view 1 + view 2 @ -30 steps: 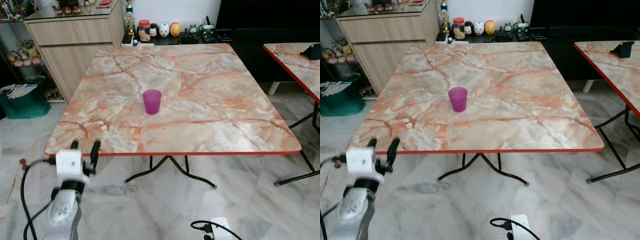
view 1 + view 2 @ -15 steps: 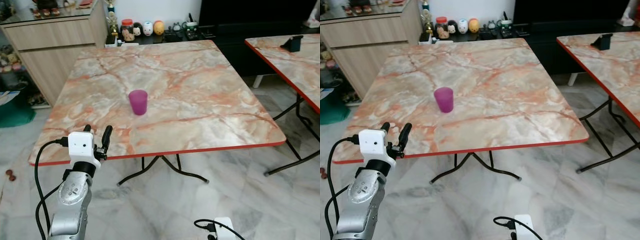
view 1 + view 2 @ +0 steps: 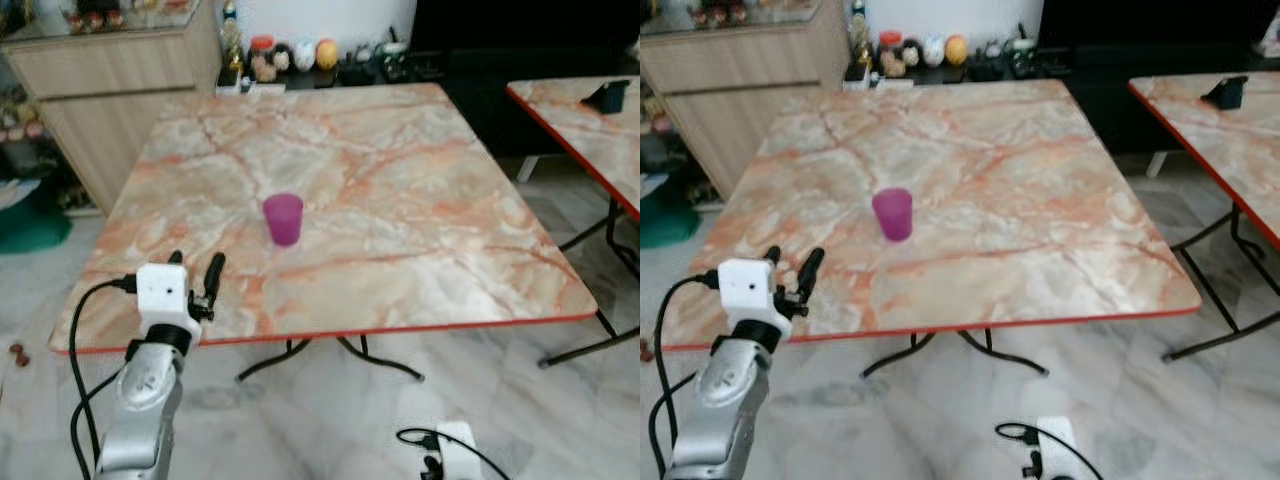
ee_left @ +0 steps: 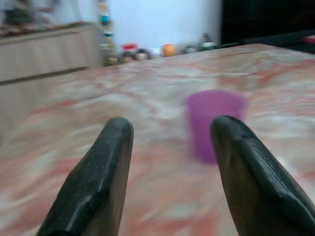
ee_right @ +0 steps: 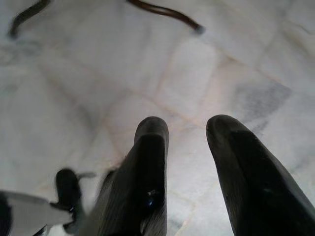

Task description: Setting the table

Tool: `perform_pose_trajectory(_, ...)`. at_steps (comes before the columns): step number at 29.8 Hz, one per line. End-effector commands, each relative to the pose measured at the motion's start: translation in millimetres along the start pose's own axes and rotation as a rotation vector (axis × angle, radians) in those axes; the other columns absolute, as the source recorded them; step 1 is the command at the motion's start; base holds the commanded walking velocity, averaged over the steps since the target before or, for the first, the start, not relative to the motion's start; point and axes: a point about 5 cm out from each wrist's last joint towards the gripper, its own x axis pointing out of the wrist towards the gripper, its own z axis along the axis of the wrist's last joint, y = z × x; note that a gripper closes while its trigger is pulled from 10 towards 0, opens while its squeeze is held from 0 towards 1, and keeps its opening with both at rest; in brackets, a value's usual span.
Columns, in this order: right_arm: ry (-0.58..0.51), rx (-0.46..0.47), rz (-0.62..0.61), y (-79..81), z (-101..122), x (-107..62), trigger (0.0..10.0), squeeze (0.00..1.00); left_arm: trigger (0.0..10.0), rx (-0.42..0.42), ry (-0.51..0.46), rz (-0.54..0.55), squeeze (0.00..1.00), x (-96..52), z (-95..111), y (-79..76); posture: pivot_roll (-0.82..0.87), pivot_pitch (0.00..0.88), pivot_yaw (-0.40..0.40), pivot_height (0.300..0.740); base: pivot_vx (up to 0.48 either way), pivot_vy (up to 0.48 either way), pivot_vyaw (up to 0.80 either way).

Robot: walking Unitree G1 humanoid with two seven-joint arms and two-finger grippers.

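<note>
Marble-patterned table (image 3: 400, 200) with red edge; purple cup (image 3: 283, 218) upright on it, just beyond the left gripper's fingertips (image 4: 118, 129).

the left gripper (image 3: 792, 268) is raised at the near edge of the marble table (image 3: 1040, 200), its two black fingers apart and empty. the purple cup (image 3: 892, 214) stands upright ahead of it and a little to its right, well apart.

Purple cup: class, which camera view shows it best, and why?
The left eye view: the purple cup stands upright, whole and unblocked on the marble table. The right eye view shows the same. The left wrist view shows it blurred, partly behind an end effector finger. The right wrist view faces the floor.
</note>
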Motion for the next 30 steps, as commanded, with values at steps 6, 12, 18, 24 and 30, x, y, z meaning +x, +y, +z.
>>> perform_pose_trajectory(6,0.001,-0.008,-0.017,-3.8,0,0.0,10.0,0.00,10.0,-0.014,-0.026,-0.022,0.00,3.2,7,-5.2,-0.04,0.000,0.044,0.740,0.278,0.000,-0.11)
perform_pose_trajectory(12,-0.004,-0.009,-0.015,-1.8,1,0.1,10.0,0.00,10.0,-0.013,-0.032,-0.022,0.00,4.9,9,-4.9,-0.04,0.000,0.044,0.740,0.279,0.000,0.00)
perform_pose_trajectory(18,-0.012,-0.012,-0.012,-0.4,3,0.5,10.0,0.00,10.0,-0.019,-0.030,-0.006,0.00,6.5,11,-3.3,-0.04,0.000,0.045,0.740,0.094,0.000,0.00)
perform_pose_trajectory(24,-0.009,-0.016,-0.011,0.0,3,0.6,10.0,0.00,10.0,-0.066,-0.001,0.040,0.00,13.5,15,1.7,-0.04,0.000,0.044,0.740,0.000,0.000,0.00)
perform_pose_trajectory(30,-0.006,-0.033,0.000,3.9,4,1.0,10.0,0.00,10.0,-0.041,0.083,-0.025,0.00,24.5,16,-4.6,-0.04,0.000,0.045,0.740,0.000,0.000,0.00)
